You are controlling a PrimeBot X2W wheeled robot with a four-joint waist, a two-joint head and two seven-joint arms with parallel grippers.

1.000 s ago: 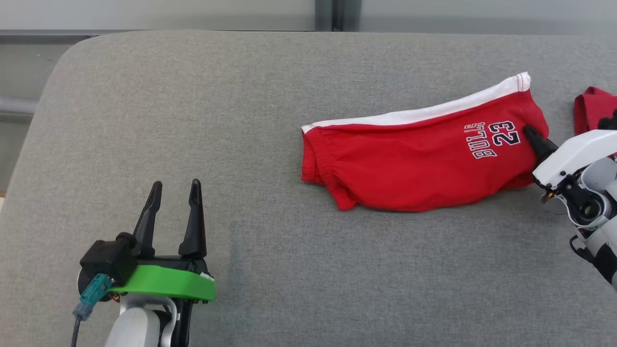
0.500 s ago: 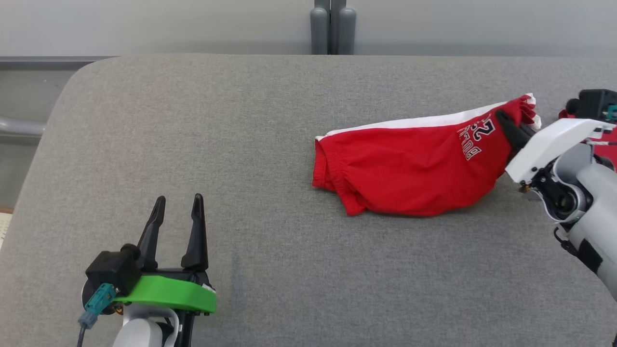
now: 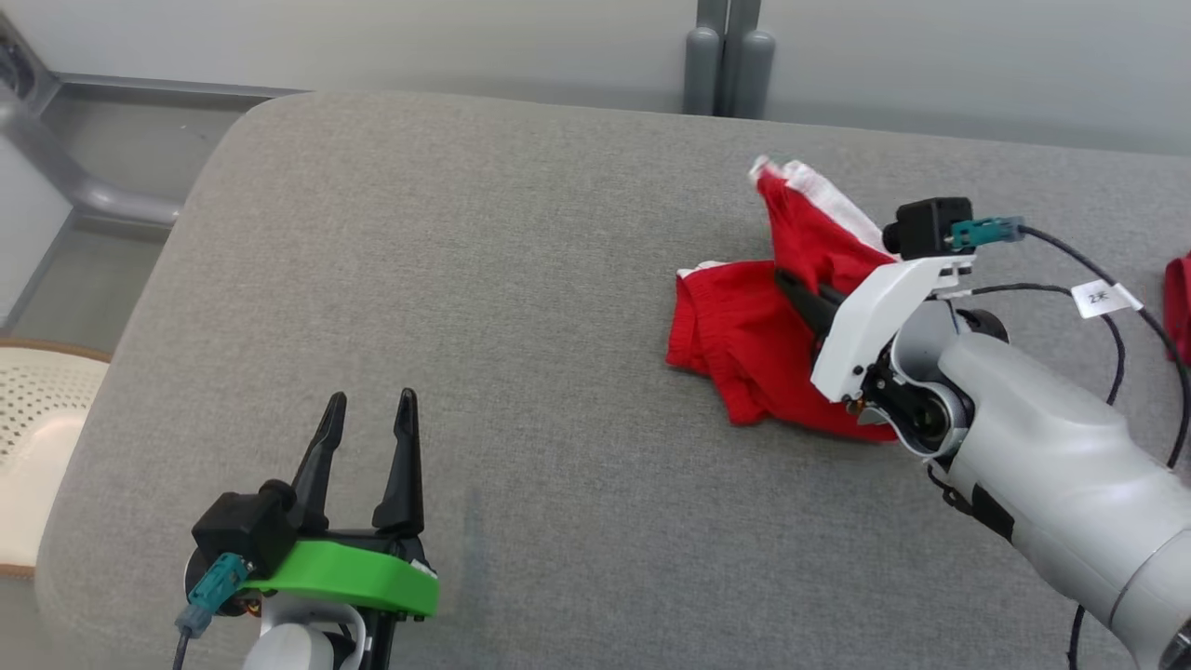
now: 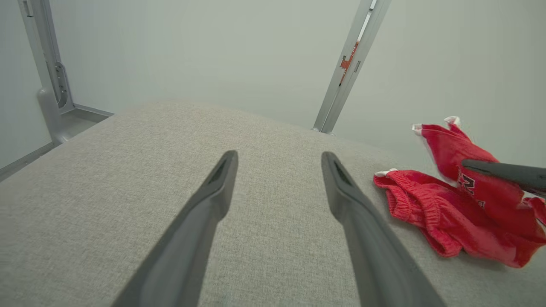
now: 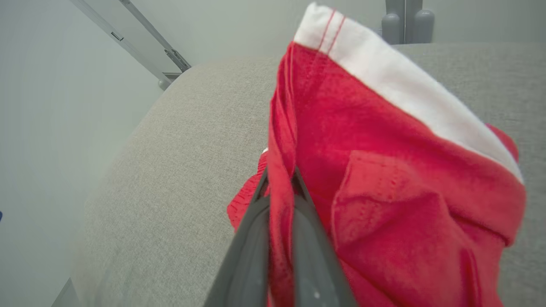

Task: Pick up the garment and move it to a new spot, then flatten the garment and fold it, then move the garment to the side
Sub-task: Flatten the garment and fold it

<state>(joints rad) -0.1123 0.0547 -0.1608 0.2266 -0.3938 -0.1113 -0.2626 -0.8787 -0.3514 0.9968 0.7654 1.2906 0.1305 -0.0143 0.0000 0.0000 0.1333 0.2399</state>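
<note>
The garment (image 3: 735,344) is a pair of red shorts with a white stripe, lying on the right half of the grey padded surface (image 3: 465,279). My right gripper (image 3: 791,284) is shut on a fold of it, holding its white-trimmed end raised above the rest. In the right wrist view the red cloth (image 5: 384,170) is pinched between the dark fingers of the right gripper (image 5: 279,179). My left gripper (image 3: 370,409) stands open near the front left, well away from the garment. In the left wrist view the left gripper (image 4: 279,160) is open over bare fabric, with the garment (image 4: 431,209) to the right.
Another red piece of cloth (image 3: 1180,302) shows at the far right edge. A white perforated object (image 3: 37,419) sits beyond the surface's left edge. A grey post (image 3: 726,56) stands behind the back edge. Black cables (image 3: 1098,298) trail from my right wrist.
My right gripper has lifted the garment's right end and carried it leftward over the rest, bunching the shorts. The head camera has shifted too. The left gripper stays open.
</note>
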